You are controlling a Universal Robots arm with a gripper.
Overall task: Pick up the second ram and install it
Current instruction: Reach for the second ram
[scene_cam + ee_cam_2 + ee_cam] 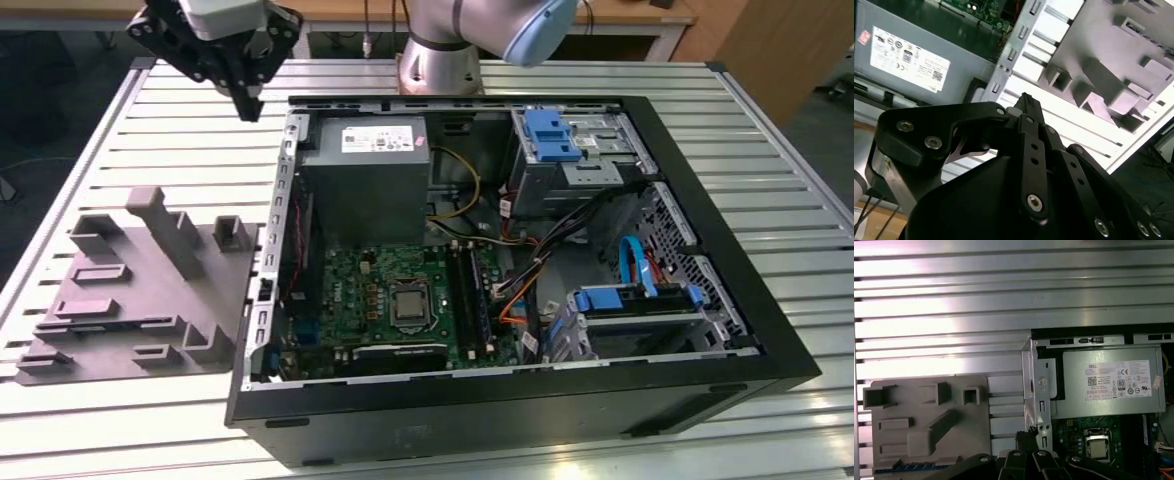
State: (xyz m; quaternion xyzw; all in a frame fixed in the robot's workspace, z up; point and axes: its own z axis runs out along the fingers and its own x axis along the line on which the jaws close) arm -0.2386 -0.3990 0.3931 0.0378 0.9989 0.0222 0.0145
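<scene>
My gripper (247,103) hangs above the slatted table beyond the far left corner of the open computer case (747,300), on the exterior view's left. Its black fingers meet at the tip, shut with nothing between them, as both wrist views show (1026,100) (1026,438). A thin blue-green strip (924,466), apparently the second ram, lies along an edge of the grey fixture (929,425), partly cut off by the gripper body. The green motherboard (387,290) with its long black slots (461,285) lies inside the case, well away from the gripper.
The grey power supply (363,170) fills the case's far left corner. Drive bays with blue latches (554,135) and loose cables (534,270) occupy the right side. The grey fixture (134,290) lies left of the case. The arm's base (441,60) stands behind the case.
</scene>
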